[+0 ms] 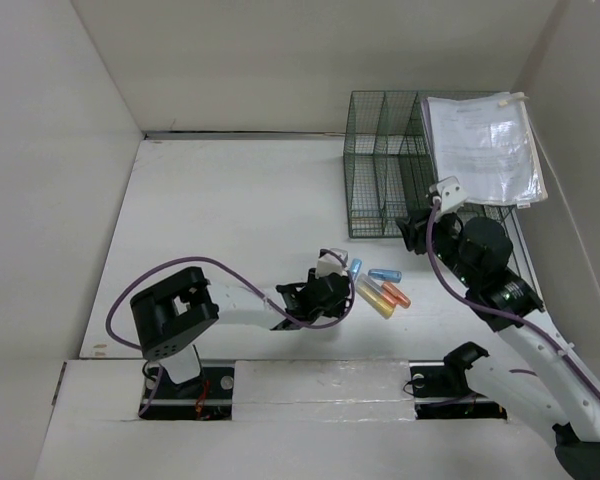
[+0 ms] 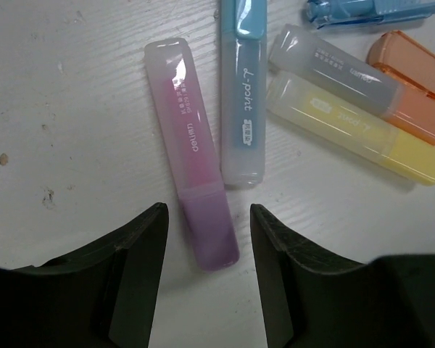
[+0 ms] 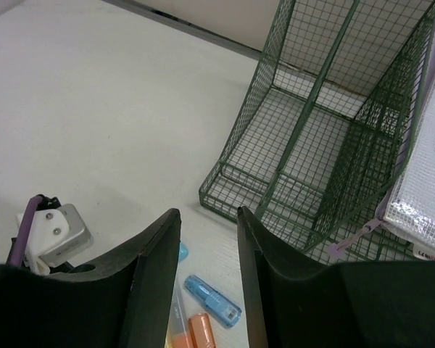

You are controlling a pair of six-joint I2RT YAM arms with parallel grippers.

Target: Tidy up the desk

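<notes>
On the white desk lies a cluster of highlighters. My left gripper hovers low over it, open. A purple highlighter lies flat with its lower end between the two fingers, touching neither. Beside it lie a blue-capped highlighter, a yellow one, a grey and orange one and a small blue item. My right gripper hangs open and empty above the desk, in front of the dark green wire rack. The right wrist view shows nothing between its jaws.
The wire rack stands at the back right by the wall. A clear plastic sleeve of papers leans in its right compartment. White walls close in the desk on the left, back and right.
</notes>
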